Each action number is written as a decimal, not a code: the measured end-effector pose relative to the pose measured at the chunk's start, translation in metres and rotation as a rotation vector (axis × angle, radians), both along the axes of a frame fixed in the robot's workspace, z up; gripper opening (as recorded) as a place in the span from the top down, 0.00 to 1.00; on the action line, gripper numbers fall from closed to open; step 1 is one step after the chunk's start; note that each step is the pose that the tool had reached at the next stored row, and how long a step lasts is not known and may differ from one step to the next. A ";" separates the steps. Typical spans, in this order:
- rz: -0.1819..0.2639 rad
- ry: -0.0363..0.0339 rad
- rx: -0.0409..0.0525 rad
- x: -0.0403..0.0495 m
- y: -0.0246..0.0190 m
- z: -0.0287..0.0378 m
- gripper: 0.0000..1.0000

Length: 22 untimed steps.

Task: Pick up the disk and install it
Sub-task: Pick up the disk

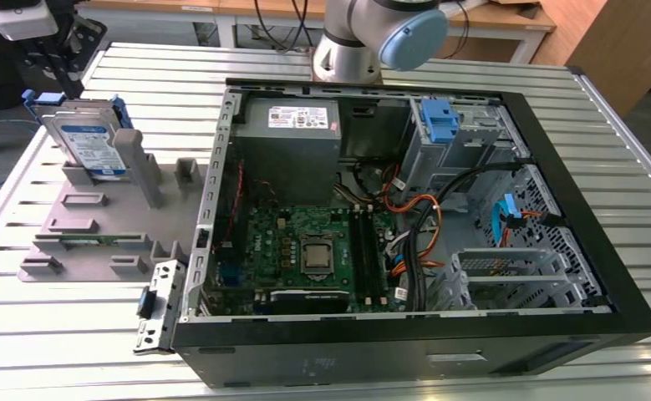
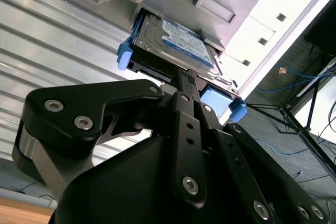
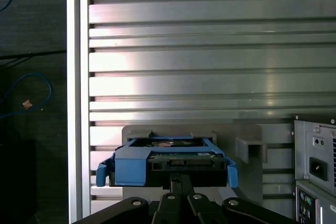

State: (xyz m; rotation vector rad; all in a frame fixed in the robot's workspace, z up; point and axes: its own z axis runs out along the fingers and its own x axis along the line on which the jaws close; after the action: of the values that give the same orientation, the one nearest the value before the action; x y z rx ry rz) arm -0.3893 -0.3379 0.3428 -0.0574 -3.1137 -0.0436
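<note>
It looks like a robotics lab: a robot arm base point(image 1: 350, 54) stands at a slatted aluminium table point(image 1: 80, 334) that carries an opened desktop computer case point(image 1: 392, 355) and a grey parts fixture point(image 1: 91, 225), with a tripod point(image 2: 287, 113) nearby.

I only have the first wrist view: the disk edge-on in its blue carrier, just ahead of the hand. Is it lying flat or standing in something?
Observer: It is standing on edge. In the exterior view the disk sits in a slot of the grey holder, on the exterior view's left of the computer case.
Operator: I see just a corner of that case. Is it open?
Observer: Yes. It lies on its side with the panel off. The motherboard is exposed, and a blue latch stands on the metal bay at the far corner.
</note>
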 end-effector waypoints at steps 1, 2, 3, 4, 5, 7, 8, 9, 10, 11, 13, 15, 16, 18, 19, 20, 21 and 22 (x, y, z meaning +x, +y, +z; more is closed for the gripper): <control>0.000 0.0000 0.0000 0.0000 0.0000 0.0001 0.89; 0.000 0.0000 0.0000 0.0000 0.0000 0.0001 0.89; 0.000 0.0000 0.0000 0.0000 0.0000 0.0001 0.89; 0.000 0.0000 0.0000 0.0000 0.0000 0.0001 0.89; 0.000 0.0000 0.0000 0.0000 0.0000 0.0001 0.89; 0.000 0.0000 0.0000 0.0000 0.0000 0.0002 0.89; 0.001 0.0000 0.0000 0.0000 0.0000 0.0002 0.89; 0.004 0.0000 0.0001 0.0000 0.0000 0.0002 0.89; 0.008 0.0001 0.0000 0.0000 0.0000 0.0002 0.89; 0.015 0.0001 0.0000 0.0000 0.0000 0.0002 0.89; 0.032 0.0000 0.0000 0.0000 0.0000 0.0002 0.89; 0.040 0.0000 0.0000 0.0000 0.0000 0.0002 0.89; 0.040 0.0001 0.0000 0.0000 0.0000 0.0002 0.89; 0.041 0.0000 0.0000 0.0000 0.0000 0.0002 0.89; 0.041 0.0000 0.0000 0.0000 0.0000 0.0003 0.89; 0.042 0.0000 0.0000 0.0000 0.0000 0.0005 0.89; 0.042 0.0003 -0.0001 0.0000 0.0000 0.0011 0.89; 0.042 0.0003 -0.0002 0.0000 0.0000 0.0021 0.89</control>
State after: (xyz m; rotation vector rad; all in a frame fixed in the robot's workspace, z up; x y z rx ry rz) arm -0.3892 -0.3379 0.3448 0.0076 -3.1134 -0.0424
